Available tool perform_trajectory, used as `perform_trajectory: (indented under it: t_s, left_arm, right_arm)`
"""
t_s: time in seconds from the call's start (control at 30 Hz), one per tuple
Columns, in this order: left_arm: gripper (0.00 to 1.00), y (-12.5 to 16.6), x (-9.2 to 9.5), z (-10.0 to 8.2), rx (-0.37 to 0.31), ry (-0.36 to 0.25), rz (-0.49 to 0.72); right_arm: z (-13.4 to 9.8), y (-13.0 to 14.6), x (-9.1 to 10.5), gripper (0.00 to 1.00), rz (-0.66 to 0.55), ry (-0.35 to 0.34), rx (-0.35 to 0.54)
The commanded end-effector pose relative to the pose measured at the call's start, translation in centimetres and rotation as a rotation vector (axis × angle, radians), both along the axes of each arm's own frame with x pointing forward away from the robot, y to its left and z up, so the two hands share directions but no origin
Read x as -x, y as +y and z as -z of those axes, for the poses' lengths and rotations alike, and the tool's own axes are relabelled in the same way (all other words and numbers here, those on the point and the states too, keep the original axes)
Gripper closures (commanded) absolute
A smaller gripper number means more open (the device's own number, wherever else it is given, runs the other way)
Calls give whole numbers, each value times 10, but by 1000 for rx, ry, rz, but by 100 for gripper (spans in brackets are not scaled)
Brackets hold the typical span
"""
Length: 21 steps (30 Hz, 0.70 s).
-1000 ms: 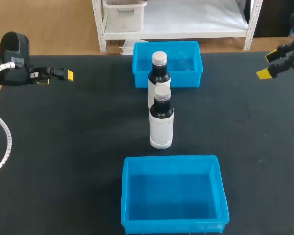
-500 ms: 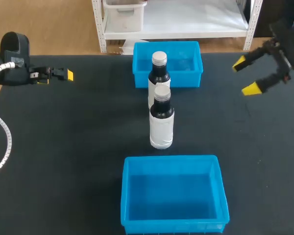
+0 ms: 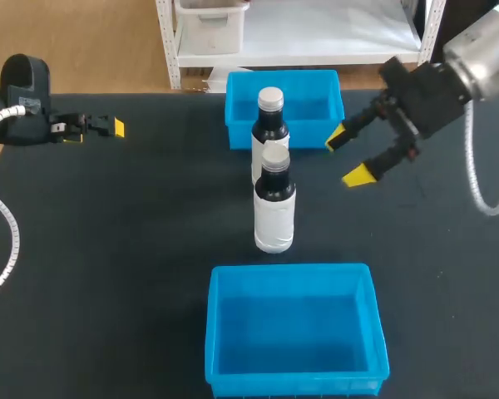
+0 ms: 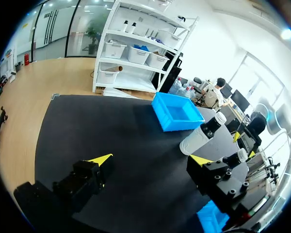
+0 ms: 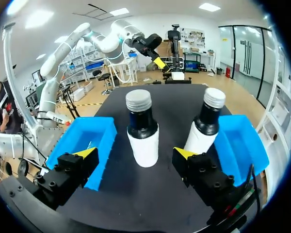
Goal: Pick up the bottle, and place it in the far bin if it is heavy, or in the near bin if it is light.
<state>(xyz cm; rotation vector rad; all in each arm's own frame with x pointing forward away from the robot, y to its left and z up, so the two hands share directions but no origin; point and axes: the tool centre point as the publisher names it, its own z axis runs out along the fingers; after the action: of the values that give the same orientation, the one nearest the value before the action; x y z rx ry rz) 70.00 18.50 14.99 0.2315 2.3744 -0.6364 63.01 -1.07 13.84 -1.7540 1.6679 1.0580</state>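
Right hand (image 3: pixel 348 156) has swung in toward the near bottle (image 3: pixel 274 208), spread wide; looks smooth, rigid, likely slippery, so grip the labelled body, weight unknown.

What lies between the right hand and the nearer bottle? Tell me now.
Only bare black table. In the head view, the stretch from the open right hand to the nearer bottle holds no other object.

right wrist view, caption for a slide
Open right hand faces front bottle and rear bottle, standing between near bin and far bin.
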Motion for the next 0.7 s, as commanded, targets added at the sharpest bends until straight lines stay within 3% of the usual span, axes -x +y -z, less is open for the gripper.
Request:
perform_trajectory:
  t_s: [0.03,0.7]
  left_arm:
    - [0,0,0,0,0,0,0]
    - [0,0,0,0,0,0,0]
  right_arm:
    - [5,20,9,0,15,-26,10]
    - [20,80,18,0,36,21,-19]
